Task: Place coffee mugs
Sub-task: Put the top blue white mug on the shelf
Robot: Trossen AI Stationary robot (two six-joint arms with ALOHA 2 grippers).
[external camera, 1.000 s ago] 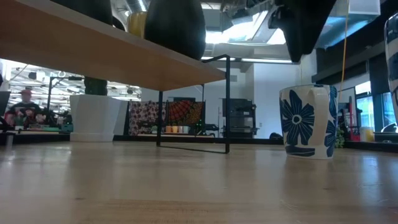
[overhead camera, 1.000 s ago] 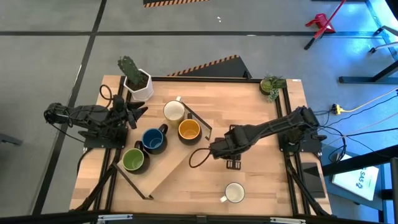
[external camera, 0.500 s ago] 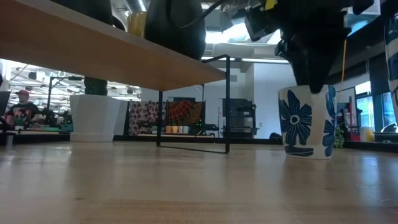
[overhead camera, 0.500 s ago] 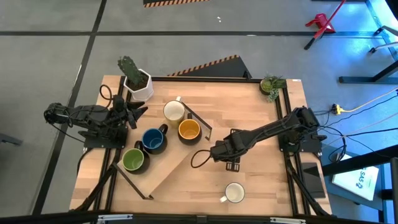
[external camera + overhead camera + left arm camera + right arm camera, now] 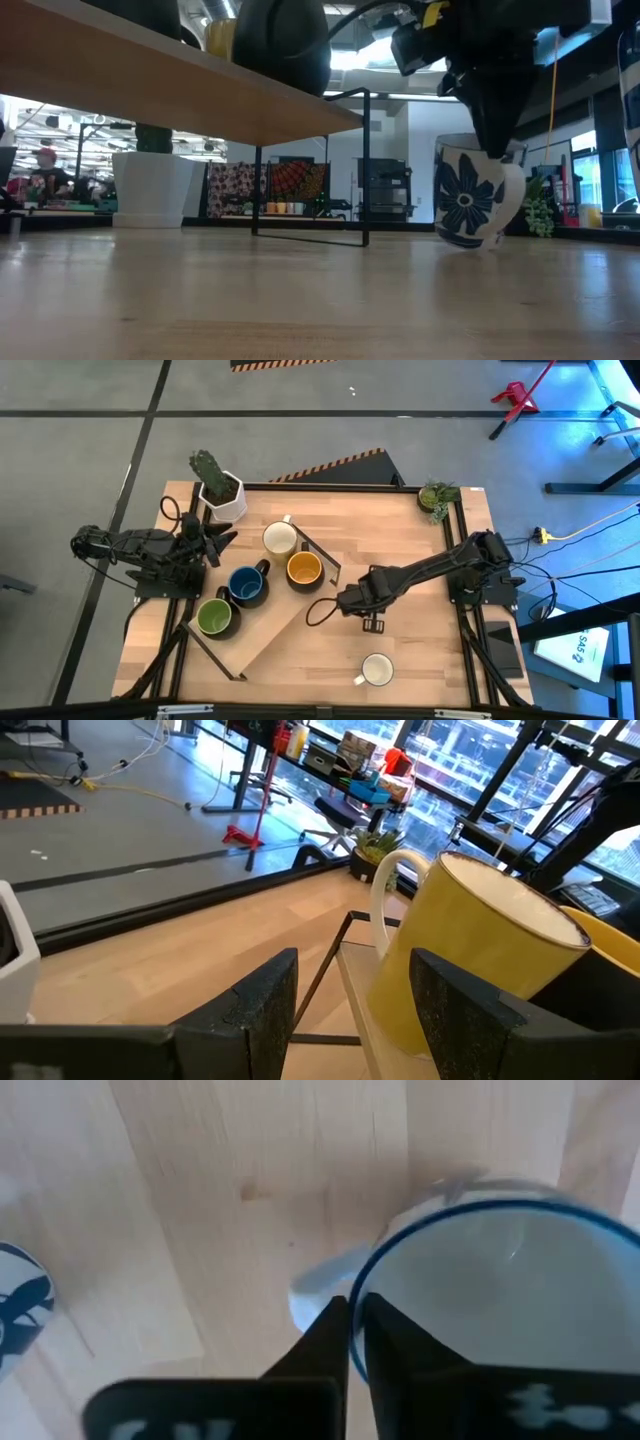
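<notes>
Pale, straight-grained wood planks make up your bench [image 5: 420, 560], framed in dark metal, with a slanted wooden shelf [image 5: 262, 635] on thin black legs toward its left side.

On that shelf you have four glazed ceramic mugs, round with loop handles: a green mug [image 5: 213, 617], a dark blue mug [image 5: 245, 584], a yellow-orange mug [image 5: 304, 569] and a cream mug [image 5: 279, 539]. A blue-patterned white mug [image 5: 376, 670] stands alone on the bench near the front edge. A spiny cactus in a white faceted pot [image 5: 222, 493] occupies the back left corner; a small leafy potted plant [image 5: 437, 495] the back right.

Your right end effector [image 5: 497, 135] has its fingers together, pinching the rim of a white mug with a blue flower print [image 5: 470, 195]; one finger sits inside the blue-edged rim, one outside. That mug is tilted in the low view, one side of its base off the bench, near the bench's middle.

Your left end effector [image 5: 350, 1005] waits at the left edge, fingers apart, holding nothing, with the cream mug just ahead of them.
</notes>
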